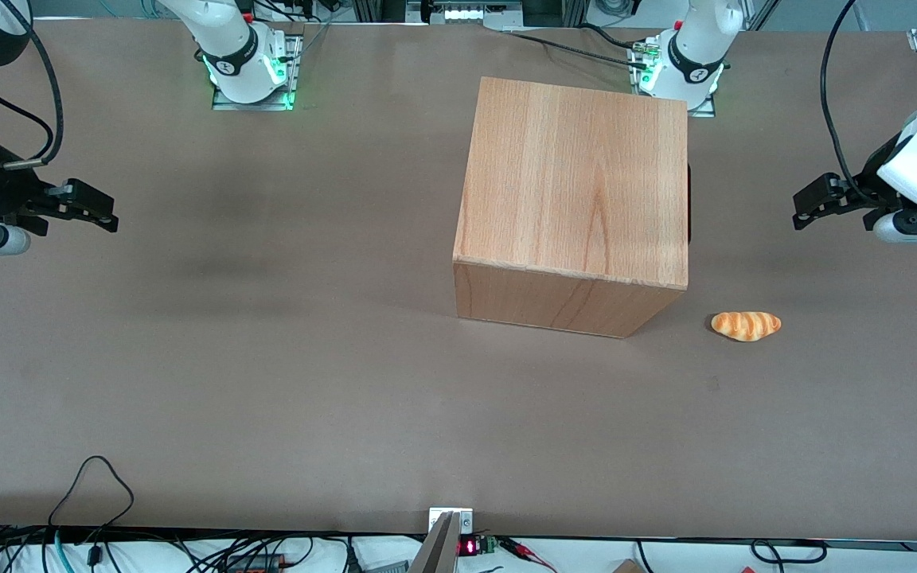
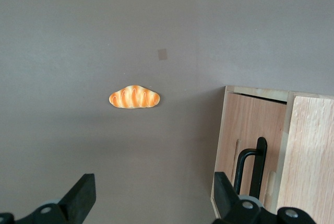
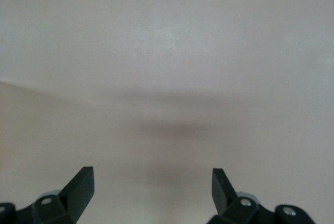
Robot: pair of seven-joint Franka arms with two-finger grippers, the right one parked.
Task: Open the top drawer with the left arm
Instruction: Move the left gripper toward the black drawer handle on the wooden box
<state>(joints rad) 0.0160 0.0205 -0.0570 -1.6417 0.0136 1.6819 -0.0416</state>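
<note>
Open gripper (image 1: 805, 208) hovers at the cabinet's (image 1: 578, 183) three o'clock; the light, rigid drawer (image 2: 249, 151) should pull by its black handle (image 2: 252, 165).

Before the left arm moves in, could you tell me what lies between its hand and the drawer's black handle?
Only bare brown tabletop, in the front view, between the open black two-finger hand and the black handle on the light-wood cabinet.

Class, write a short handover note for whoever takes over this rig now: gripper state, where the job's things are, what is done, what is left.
Left arm's black two-finger gripper: jaws open, empty, hovering at the working arm's end of the table, apart from the light-wood cabinet box.
Top drawer with black handle: untouched; nothing shows it pulled out.
Toy bread roll lies beside the cabinet.
Done: nothing. Left: reach the handle, grip, pull.
</note>
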